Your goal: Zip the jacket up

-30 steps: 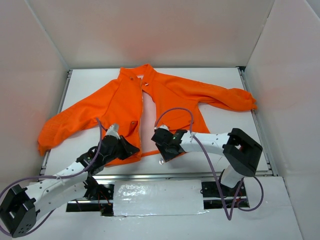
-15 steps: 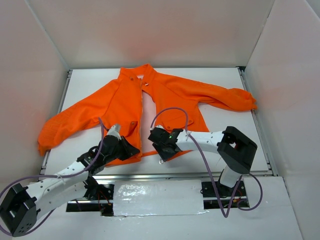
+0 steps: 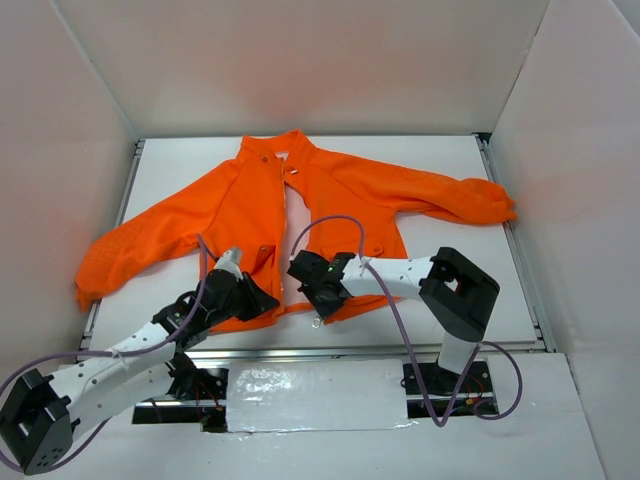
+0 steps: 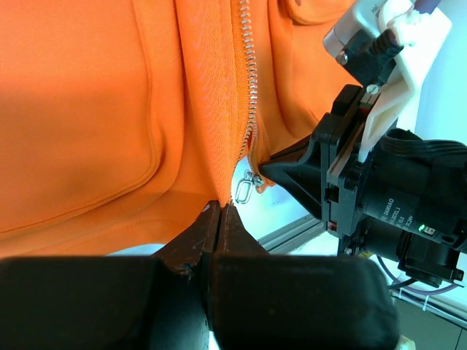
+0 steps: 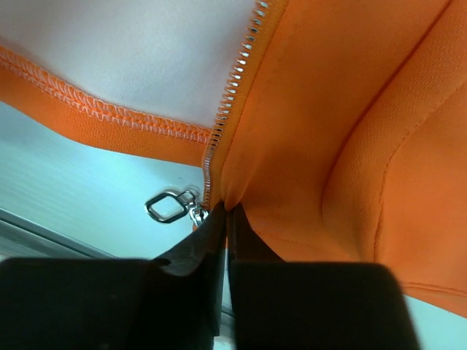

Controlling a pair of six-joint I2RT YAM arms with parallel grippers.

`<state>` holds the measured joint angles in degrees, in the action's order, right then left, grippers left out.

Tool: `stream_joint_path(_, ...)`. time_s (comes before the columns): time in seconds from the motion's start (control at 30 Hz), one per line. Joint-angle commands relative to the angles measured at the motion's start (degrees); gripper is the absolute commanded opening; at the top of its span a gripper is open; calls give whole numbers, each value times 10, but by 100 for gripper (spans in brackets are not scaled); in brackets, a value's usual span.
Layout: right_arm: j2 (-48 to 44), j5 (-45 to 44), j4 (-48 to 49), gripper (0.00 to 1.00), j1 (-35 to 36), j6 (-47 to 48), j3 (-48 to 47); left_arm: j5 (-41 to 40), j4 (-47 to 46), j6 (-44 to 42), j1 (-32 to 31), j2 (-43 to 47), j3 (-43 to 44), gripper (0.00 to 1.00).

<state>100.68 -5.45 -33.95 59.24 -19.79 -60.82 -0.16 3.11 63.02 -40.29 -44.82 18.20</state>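
Change: the right arm has swung toward the left arm, and the right gripper (image 3: 310, 300) (half open a second ago) is now pinched on cloth; the left arm has not moved.
Jacket: the bright orange jacket (image 3: 240, 215) lies flat on the table, collar at the far side, hem nearest the arm bases, sleeves spread to either side, front open.
Lining: a narrow pale pinkish strip of lining (image 3: 293, 225) shows between the two front panels.
Zipper teeth: one silver row of zipper teeth (image 4: 249, 80) runs down a panel edge to the hem; the right wrist view shows a row too (image 5: 232, 82).
Zipper pull: the metal ring of the zipper pull (image 4: 246, 188) hangs at the hem; only the wrist views show it clearly (image 5: 166, 205).
Pocket: the curved seam of a front pocket (image 4: 149, 146) lies flat in the left wrist view (what is inside cannot be seen).
Left gripper: the left gripper (image 4: 220, 210) has its fingers together, clamped on the left panel, to the left of the pull.
Right gripper: fingers together on the orange edge beside the teeth (image 5: 227, 211); the left wrist view shows its black body just right of the pull (image 4: 281, 171).
Overhead only: both grippers meet near the bottom of the opening, the left gripper (image 3: 268, 299) on the left panel.
Table: the white table (image 3: 450, 270) is bare to the right of the jacket.
Walls: white walls (image 3: 300, 60) enclose three sides.
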Motion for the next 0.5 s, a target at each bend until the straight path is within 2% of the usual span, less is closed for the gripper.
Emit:
stream_joint_path(0.0,36,50,22,0,6,-17,19,5,10,-11,-3,16,23,0)
stream_joint_path(0.17,14,28,51,0,4,-59,34,4,13,-11,-3,20,24,0)
stream_joint_path(0.47,-153,-56,104,0,4,-196,69,4,-21,-19,-4,-5,30,0)
